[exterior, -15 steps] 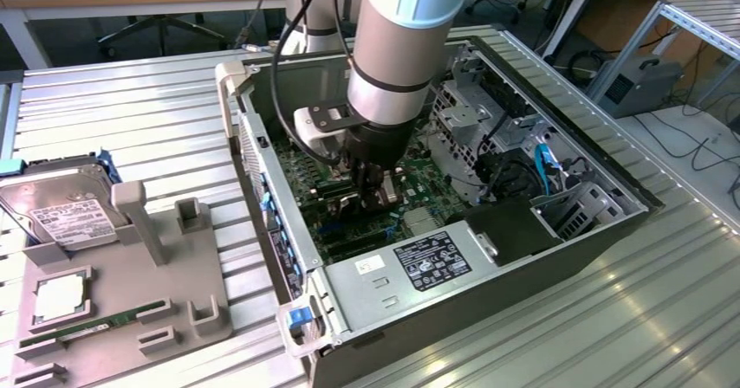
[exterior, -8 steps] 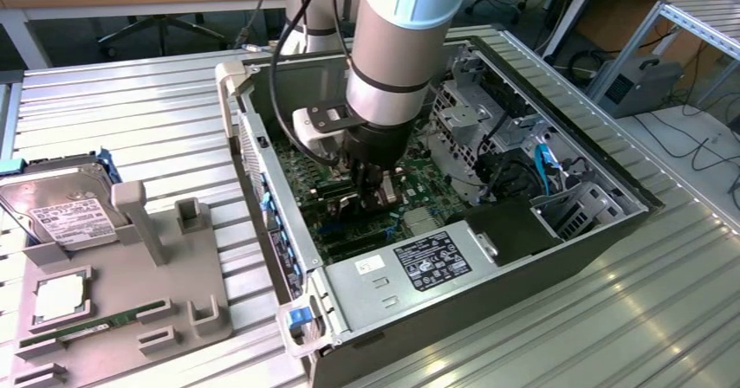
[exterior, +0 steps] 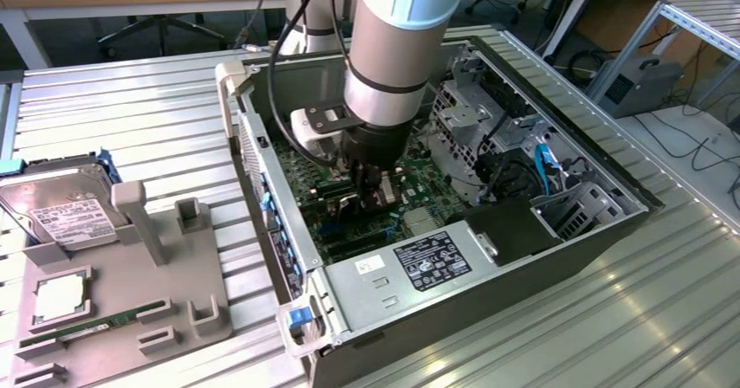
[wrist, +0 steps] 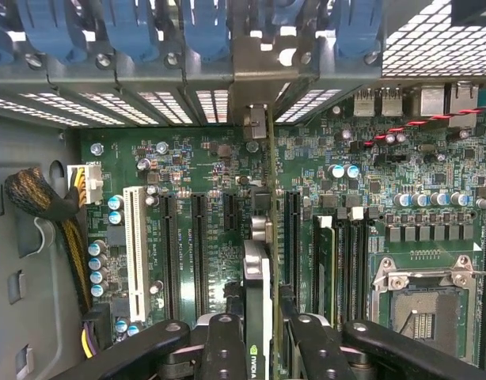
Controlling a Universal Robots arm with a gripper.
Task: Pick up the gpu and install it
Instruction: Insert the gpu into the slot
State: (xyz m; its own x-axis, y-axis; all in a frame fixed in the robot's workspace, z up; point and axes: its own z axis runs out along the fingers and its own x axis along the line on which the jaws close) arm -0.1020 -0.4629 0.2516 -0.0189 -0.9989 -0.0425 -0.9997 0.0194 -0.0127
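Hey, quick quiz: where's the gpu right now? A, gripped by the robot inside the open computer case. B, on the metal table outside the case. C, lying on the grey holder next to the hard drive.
A: the wrist view shows the gpu clamped edge-on in the gripper, above the motherboard slots inside the case.

Bright, even overhead light. In the exterior view the ribbed surface [exterior: 647, 319] carries pale streaks of glare, and the arm [exterior: 393, 50] shades the case [exterior: 382, 293] interior. In the wrist view the vents [wrist: 433, 39] blow out white; the gpu [wrist: 256, 317] edge glints.
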